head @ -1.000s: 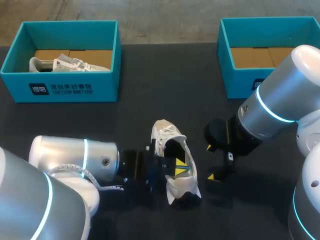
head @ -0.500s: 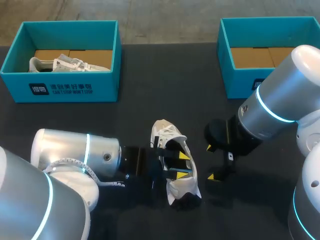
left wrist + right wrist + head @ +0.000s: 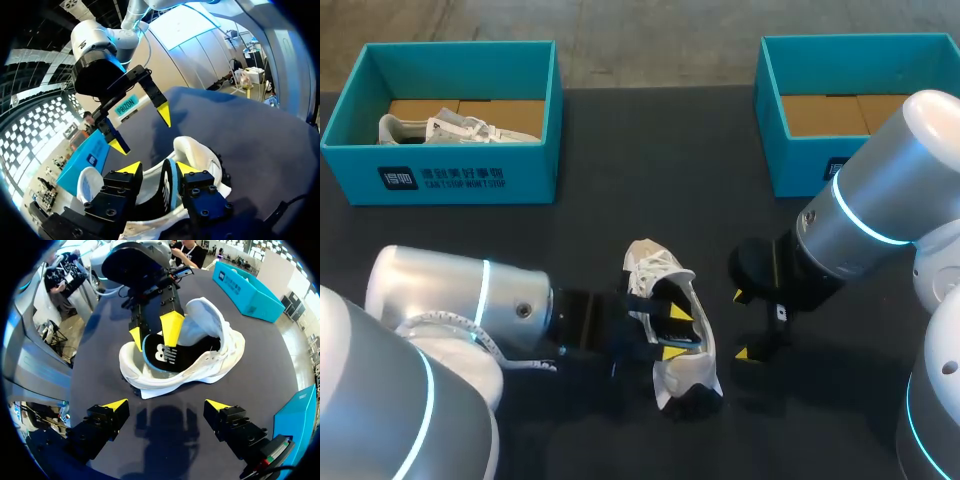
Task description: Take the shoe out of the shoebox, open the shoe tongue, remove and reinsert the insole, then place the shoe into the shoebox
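Currently left gripper (image 3: 159, 167) is open, straddling the raised heel edge of the insole (image 3: 167, 192) inside the white sneaker (image 3: 652, 266) lying on the table (image 3: 620, 180). Open wider around that edge, then draw back, leaving the insole inside; right gripper (image 3: 167, 405), open and empty beside it, should pin the sneaker.

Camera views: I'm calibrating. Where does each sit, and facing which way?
Head view: above and behind, looking down on the black table; both arms show.
Left wrist view: on left wrist, looking past left gripper at white low-top sneaker.
Right wrist view: on right wrist, past right gripper at the sneaker.
Both wrist views share the sneaker.
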Available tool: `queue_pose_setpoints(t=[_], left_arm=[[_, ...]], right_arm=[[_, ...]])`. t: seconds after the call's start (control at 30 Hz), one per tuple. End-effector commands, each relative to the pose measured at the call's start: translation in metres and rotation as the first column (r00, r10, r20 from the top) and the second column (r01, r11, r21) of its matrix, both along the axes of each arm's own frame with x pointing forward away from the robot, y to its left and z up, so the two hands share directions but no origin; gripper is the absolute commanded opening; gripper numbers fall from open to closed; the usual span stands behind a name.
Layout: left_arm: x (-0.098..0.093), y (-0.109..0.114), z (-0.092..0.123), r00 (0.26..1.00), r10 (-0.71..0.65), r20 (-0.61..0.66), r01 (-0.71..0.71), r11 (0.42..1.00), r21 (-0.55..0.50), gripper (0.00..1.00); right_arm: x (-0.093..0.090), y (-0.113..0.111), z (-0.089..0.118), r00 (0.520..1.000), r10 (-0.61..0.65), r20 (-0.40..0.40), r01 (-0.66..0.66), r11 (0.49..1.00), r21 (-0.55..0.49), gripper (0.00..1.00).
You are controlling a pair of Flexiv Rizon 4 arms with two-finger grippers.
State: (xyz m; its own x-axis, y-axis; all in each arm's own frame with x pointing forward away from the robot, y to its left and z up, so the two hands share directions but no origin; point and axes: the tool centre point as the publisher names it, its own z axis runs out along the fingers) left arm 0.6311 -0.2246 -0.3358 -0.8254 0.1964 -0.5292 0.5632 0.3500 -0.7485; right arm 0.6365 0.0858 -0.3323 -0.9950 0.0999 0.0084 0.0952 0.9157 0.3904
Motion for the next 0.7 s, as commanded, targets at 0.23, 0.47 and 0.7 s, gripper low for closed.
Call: queue_pose_setpoints(t=[0.23,0.47,0.7], left_arm=[[-0.001,0.029,0.018,0.998,-0.052,-0.030,0.055,0.993,0.105,0.40],[0.006,0.054,0.040,0.991,-0.116,-0.061,0.125,0.973,0.194,0.41],[0.007,0.073,0.057,0.956,-0.239,-0.170,0.284,0.896,0.342,0.39]], right_arm=[[-0.001,0.001,-0.002,1.000,-0.002,0.003,0.002,1.000,-0.001,1.00],[-0.001,0.001,-0.002,1.000,-0.002,0.003,0.002,1.000,-0.001,1.00],[-0.001,0.001,-0.002,1.000,-0.002,0.003,0.002,1.000,-0.001,1.00]])
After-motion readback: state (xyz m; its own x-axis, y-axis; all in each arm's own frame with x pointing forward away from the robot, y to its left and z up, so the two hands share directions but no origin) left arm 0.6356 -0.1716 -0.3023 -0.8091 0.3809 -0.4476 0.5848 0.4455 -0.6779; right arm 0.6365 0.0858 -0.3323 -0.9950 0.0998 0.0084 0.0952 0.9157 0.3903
